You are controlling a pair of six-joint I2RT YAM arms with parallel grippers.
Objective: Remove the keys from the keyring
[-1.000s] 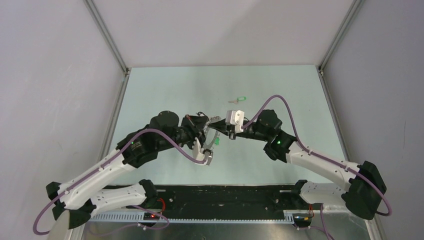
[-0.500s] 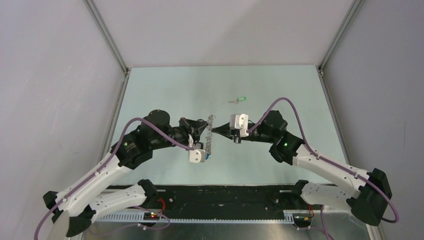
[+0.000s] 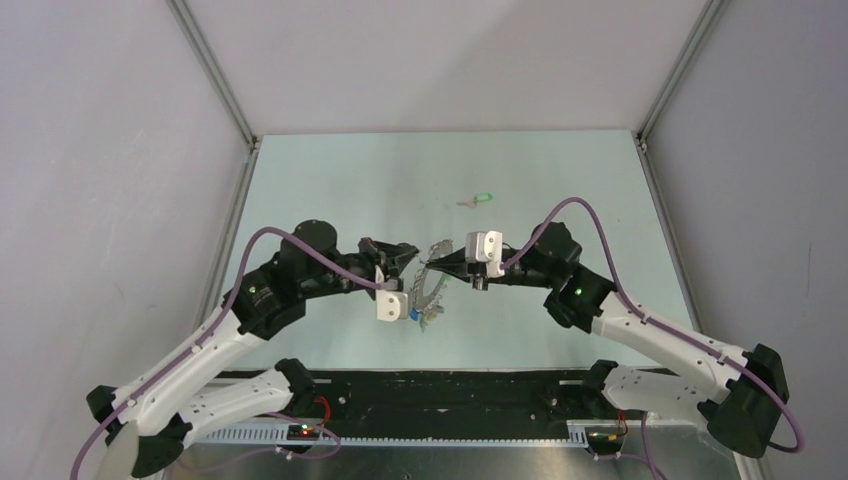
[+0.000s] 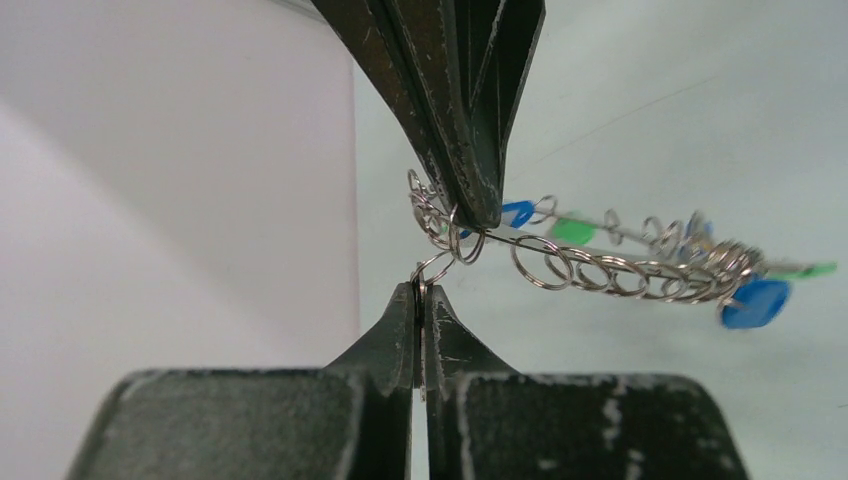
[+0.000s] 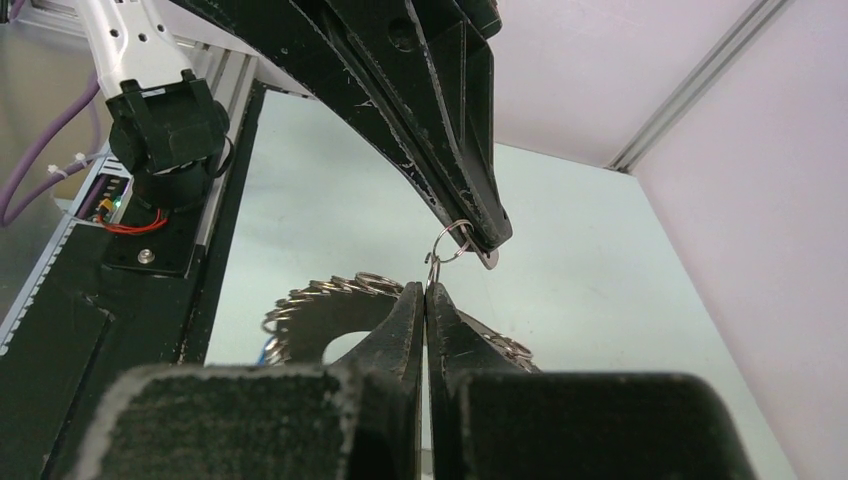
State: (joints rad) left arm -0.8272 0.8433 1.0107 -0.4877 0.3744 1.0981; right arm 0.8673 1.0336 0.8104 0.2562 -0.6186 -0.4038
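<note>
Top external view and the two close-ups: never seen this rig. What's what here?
Two robot arms are bolted at the near edge of a pale green table. The top external view looks down from above and behind them. The other two come from a camera on each wrist, so the dark fingers at the bottom are that arm's own. The left gripper and right gripper meet tip to tip, both shut on the keyring, a flat metal ring edged with small rings. From it hang keys with blue and green heads. One green-headed key lies loose farther back.
</note>
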